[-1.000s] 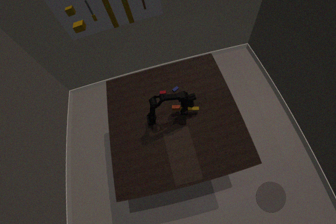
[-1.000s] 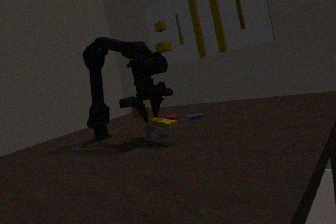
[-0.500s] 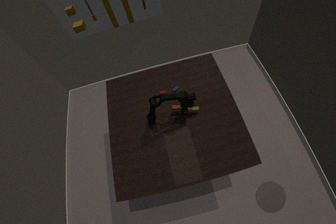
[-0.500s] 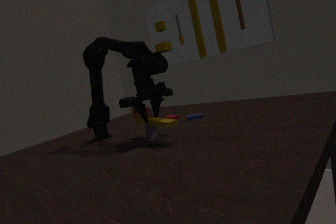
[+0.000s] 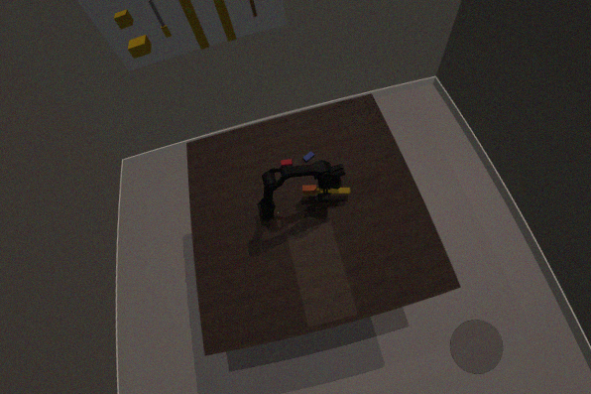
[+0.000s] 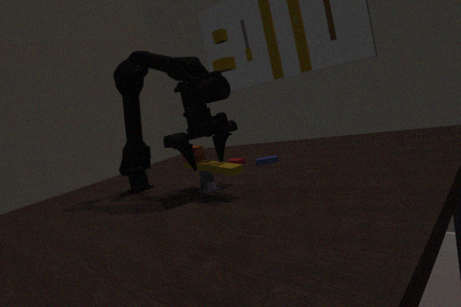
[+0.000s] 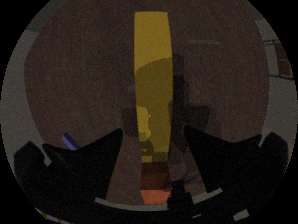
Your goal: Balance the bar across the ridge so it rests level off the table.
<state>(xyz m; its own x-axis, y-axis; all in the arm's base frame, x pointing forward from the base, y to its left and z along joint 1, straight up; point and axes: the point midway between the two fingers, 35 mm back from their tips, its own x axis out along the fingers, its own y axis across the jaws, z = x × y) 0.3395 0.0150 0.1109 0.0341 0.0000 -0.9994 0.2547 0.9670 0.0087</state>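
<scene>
Yellow rectangular bar (image 5: 341, 191) (image 6: 229, 168) (image 7: 153, 45) sits over pale grey ridge (image 6: 207, 182) — orange block (image 5: 309, 189) (image 6: 198, 152) (image 7: 156, 196) at one end likely shifts balance point. Black claw (image 5: 324, 191) (image 6: 208, 165) (image 7: 153, 131) spread, bar between fingers — presumably testing balance.

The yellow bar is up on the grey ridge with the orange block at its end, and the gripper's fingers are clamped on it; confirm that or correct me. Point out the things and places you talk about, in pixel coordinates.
The fingers are not clamped on the yellow bar (image 5: 342, 191) (image 6: 231, 168) (image 7: 152, 45): the wrist view shows the gripper (image 5: 325, 191) (image 6: 208, 166) (image 7: 153, 131) open, with a gap on either side of it.
</scene>
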